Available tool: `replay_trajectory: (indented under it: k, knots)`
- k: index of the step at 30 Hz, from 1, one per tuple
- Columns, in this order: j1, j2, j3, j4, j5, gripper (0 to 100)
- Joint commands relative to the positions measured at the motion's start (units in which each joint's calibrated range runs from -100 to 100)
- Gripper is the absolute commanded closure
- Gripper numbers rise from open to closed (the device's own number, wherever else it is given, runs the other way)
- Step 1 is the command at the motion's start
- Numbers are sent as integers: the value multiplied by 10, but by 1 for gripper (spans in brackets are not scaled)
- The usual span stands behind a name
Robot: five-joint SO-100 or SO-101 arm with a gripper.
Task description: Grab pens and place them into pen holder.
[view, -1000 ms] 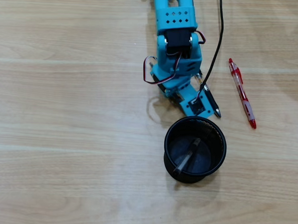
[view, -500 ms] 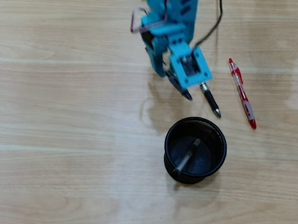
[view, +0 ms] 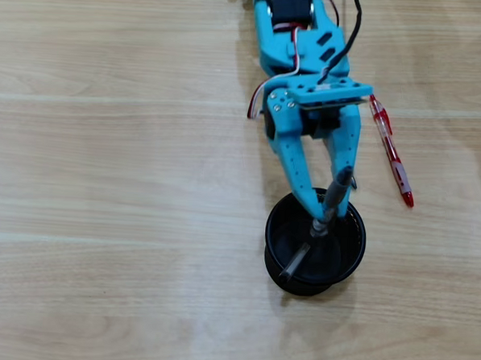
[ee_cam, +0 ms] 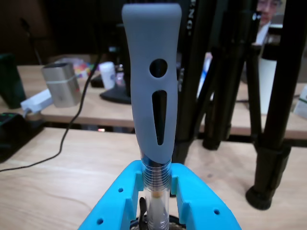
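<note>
Overhead view first: the wooden bench (view: 103, 181) fills the picture, and the blue arm (view: 300, 38) reaches down from the top edge toward the black pen holder (view: 278, 234), which stands a little below the middle. The gripper (view: 326, 202) hangs over the holder's far rim with its fingers (view: 297, 171) pinching a grey pen (view: 330, 202), whose lower end is already inside the holder's mouth while its upper part leans back toward the arm. A second dark pen appears to lie inside the holder, slanting toward the near wall, though the dark interior makes this hard to confirm. A red pen (view: 392, 156) lies flat on the bench just to the right of the gripper in this view, apart from the holder. In the wrist view the grey pen (ee_cam: 153, 86) stands nearly upright, its rubber grip sleeve filling the centre, with the blue fingers (ee_cam: 189, 196) closed around its threaded collar. The step in hand looks like the release. To do it well, I would keep the pen's tip well below the rim, lower a touch more if the reach allows, then spread the fingers slowly so the pen slides down rather than tipping out over the far edge, and lift straight up clear of the rim before turning to the red pen.
</note>
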Motion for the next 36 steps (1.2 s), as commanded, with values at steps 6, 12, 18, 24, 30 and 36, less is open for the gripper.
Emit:
replay_trajectory:
  k: [6,12,18,24,30,36]
  knots:
    - [-18,32,58,-42,-16,95]
    - [-21,-29,106,-43,22,85]
    - [-7,-146,109,-3,118,85]
    - [-6,-321,95,511,259,85]
    - [-17,-275,132,1008,212,85]
    - [-75,-158,128,808,159,85]
